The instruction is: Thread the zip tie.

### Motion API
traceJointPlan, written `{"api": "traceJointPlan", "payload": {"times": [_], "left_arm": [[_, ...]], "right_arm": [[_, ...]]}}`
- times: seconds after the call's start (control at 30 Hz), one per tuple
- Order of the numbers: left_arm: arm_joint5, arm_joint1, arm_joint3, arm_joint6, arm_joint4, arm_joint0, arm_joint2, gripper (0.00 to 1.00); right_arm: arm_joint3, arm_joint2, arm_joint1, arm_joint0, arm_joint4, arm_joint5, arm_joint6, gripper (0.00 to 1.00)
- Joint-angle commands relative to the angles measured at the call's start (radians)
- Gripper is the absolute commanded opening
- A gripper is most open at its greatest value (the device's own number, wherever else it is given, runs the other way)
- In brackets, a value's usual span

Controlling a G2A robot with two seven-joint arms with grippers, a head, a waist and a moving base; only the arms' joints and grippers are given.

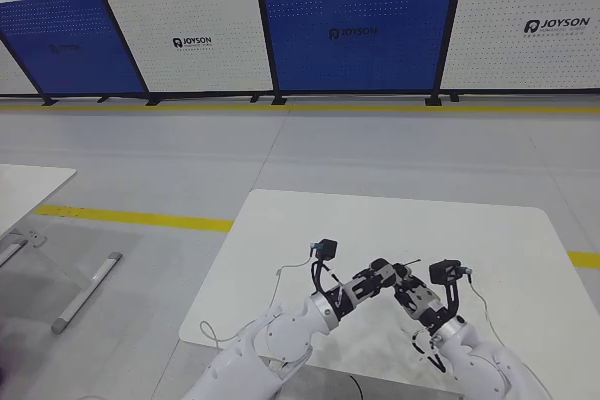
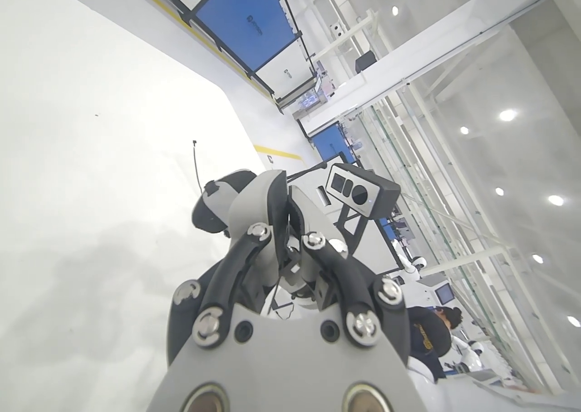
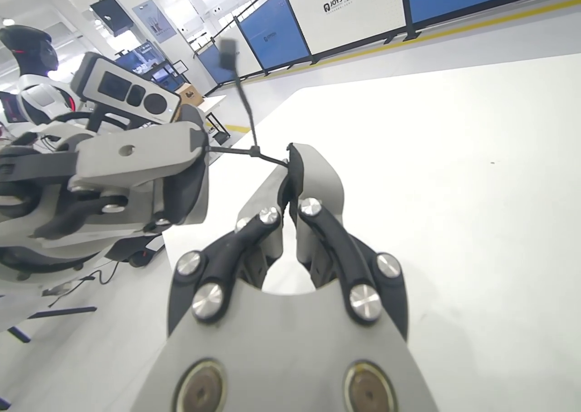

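Observation:
A thin black zip tie (image 3: 247,112) hangs in the air between my two grippers, above the white table (image 1: 480,230). My right gripper (image 3: 288,166) is shut on one end of the strap. My left gripper (image 3: 203,149) is shut on the other end, a short way off. From a junction between them a length of strap rises to the square head (image 3: 228,51). In the left wrist view my left gripper (image 2: 287,193) is shut, with the strap (image 2: 196,166) sticking up past the right gripper. From above, the left gripper (image 1: 385,272) and right gripper (image 1: 408,288) meet near the table's front middle.
The white table has bare room on all sides of the grippers. Its left edge (image 1: 215,275) lies close to the left arm. A second white table (image 1: 20,190) stands off to the left. Blue and white partition panels (image 1: 360,45) line the far floor.

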State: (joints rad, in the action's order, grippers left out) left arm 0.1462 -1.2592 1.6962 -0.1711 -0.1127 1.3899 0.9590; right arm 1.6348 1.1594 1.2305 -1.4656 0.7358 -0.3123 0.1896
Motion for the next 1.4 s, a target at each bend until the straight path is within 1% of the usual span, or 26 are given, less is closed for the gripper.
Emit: {"api": "traceJointPlan", "payload": {"times": [0.0,0.47,0.73,0.83,0.87,0.9,0.93,1.0,1.07,1.13,1.23,1.27,1.33,1.37], "left_arm": [[0.003,0.001,0.005,-0.001,0.0,0.004,0.003,0.0],[0.029,0.009,0.055,-0.015,0.0,0.039,0.014,0.0],[0.036,0.014,0.08,-0.018,-0.004,0.06,0.024,0.0],[0.033,0.016,0.082,-0.015,-0.001,0.064,0.029,0.0],[0.027,0.015,0.08,-0.006,0.001,0.064,0.032,0.0],[0.018,0.015,0.077,0.008,0.005,0.063,0.034,0.0],[0.008,0.013,0.073,0.028,0.02,0.062,0.037,0.0],[0.006,0.01,0.067,0.05,0.047,0.057,0.041,0.0],[0.011,0.008,0.061,0.072,0.085,0.057,0.052,0.0],[0.018,0.008,0.057,0.074,0.137,0.063,0.069,0.0],[0.031,0.012,0.051,0.073,0.189,0.077,0.108,0.0],[0.036,0.014,0.051,0.076,0.206,0.084,0.125,0.0],[0.041,0.017,0.05,0.084,0.21,0.094,0.146,0.0],[0.039,0.019,0.042,0.12,0.18,0.096,0.165,0.0]], "right_arm": [[-0.002,-0.001,0.0,0.001,0.003,0.001,0.002,0.0],[-0.034,-0.019,0.003,0.017,0.021,0.012,0.008,0.0],[-0.054,-0.033,0.007,0.032,0.025,0.023,0.007,0.0],[-0.054,-0.034,0.008,0.034,0.007,0.018,0.001,0.0],[-0.053,-0.032,0.009,0.034,-0.001,0.017,0.0,0.52],[-0.051,-0.03,0.009,0.033,-0.008,0.019,-0.001,1.0],[-0.048,-0.025,0.009,0.031,-0.018,0.022,-0.004,1.0],[-0.041,-0.013,0.008,0.024,-0.037,0.021,-0.009,1.0],[-0.027,0.015,0.005,0.006,-0.082,0.002,-0.022,1.0],[-0.016,0.049,0.0,-0.013,-0.132,-0.025,-0.034,1.0],[0.02,0.105,-0.009,-0.048,-0.236,-0.028,-0.041,1.0],[0.03,0.134,-0.013,-0.062,-0.286,-0.028,-0.047,1.0],[0.044,0.169,-0.019,-0.08,-0.356,-0.028,-0.056,1.0],[0.052,0.194,-0.023,-0.089,-0.418,-0.028,-0.054,1.0]]}}
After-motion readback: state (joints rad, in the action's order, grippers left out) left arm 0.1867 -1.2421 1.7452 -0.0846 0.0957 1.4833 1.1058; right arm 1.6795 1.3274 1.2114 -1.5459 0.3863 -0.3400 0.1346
